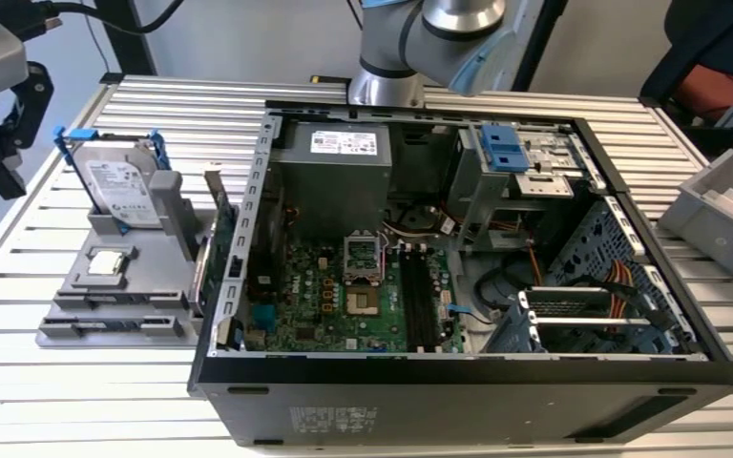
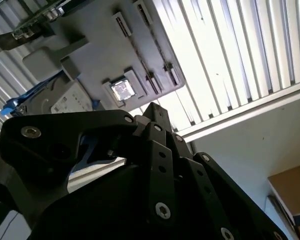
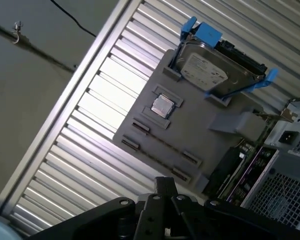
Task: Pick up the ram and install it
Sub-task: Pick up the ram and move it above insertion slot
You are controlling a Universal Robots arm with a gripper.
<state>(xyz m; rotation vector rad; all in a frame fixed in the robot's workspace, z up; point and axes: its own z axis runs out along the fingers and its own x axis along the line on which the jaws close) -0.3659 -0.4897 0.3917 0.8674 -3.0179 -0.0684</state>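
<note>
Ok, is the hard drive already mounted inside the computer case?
No, the hard drive stands upright in the gray holder, outside the computer case, on the exterior view's left.

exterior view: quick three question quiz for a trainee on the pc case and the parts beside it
1. True or false: the hard drive lies flat inside the computer case.
2. Its clips are: A red, B blue, C yellow?
3. In the exterior view, on which side of the case is the grey parts holder?
Key: 1 false, it stands on edge on the holder; 2 B; 3 left.
</note>
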